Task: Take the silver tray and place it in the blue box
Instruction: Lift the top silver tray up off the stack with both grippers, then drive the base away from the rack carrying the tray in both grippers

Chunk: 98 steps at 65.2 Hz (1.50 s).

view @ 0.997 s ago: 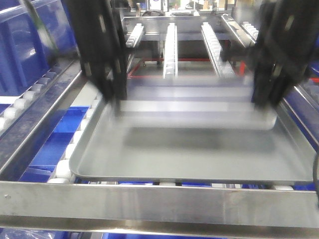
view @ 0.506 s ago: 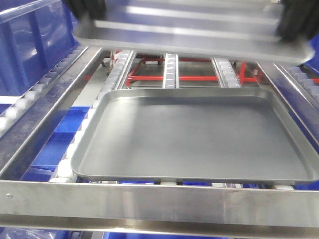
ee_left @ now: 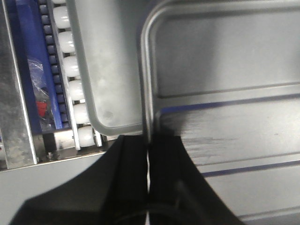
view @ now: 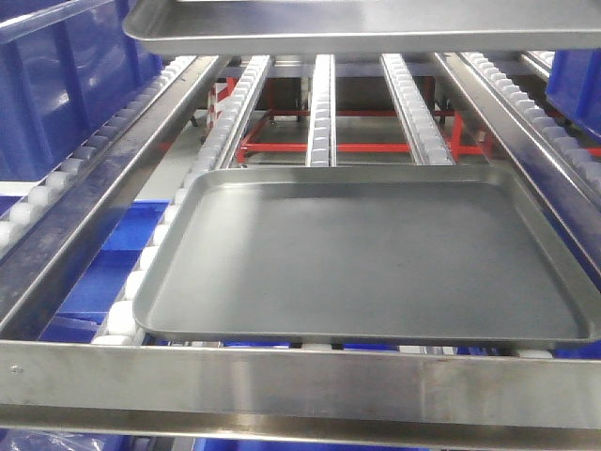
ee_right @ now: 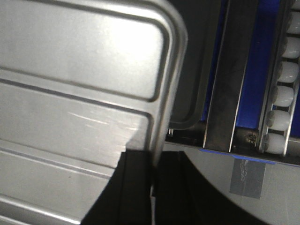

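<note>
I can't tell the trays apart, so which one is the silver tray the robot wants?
Look at the roller rack with a dull grey tray lying on it. The silver tray hangs above it, at the picture's top edge. Unlike the flat grey one, it is shiny, with ridges in its base.

The roller rack (view: 321, 103) is viewed from its front end, lengthwise. The silver tray (ee_left: 225, 93) is seen closely from above in both wrist views, and is shared by all three.
</note>
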Each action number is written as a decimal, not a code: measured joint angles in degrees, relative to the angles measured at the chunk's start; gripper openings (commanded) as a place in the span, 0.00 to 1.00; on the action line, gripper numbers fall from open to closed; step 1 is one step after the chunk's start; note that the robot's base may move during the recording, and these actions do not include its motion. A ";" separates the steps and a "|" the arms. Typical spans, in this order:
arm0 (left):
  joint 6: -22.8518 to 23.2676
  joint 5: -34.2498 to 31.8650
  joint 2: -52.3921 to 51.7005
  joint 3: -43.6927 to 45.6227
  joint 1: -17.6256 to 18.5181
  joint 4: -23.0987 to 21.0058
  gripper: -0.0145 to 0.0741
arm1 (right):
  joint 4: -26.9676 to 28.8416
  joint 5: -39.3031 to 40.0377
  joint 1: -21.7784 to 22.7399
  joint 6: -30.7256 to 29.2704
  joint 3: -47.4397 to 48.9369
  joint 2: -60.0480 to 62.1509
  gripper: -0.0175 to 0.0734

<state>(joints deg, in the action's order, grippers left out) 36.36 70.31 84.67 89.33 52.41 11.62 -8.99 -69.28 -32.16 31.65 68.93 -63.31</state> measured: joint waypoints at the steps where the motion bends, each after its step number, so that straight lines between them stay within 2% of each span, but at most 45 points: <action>1: 0.00 0.00 0.00 0.00 0.00 -0.02 0.06 | 0.00 -0.15 0.00 0.00 0.00 0.00 0.25; 98: 0.00 0.00 0.00 0.00 0.09 -1.01 0.05 | -0.14 -1.73 0.00 0.33 0.00 0.00 0.25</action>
<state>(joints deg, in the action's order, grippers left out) 36.36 70.31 84.67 89.33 52.51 10.61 -9.13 -71.00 -32.16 31.97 68.93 -63.31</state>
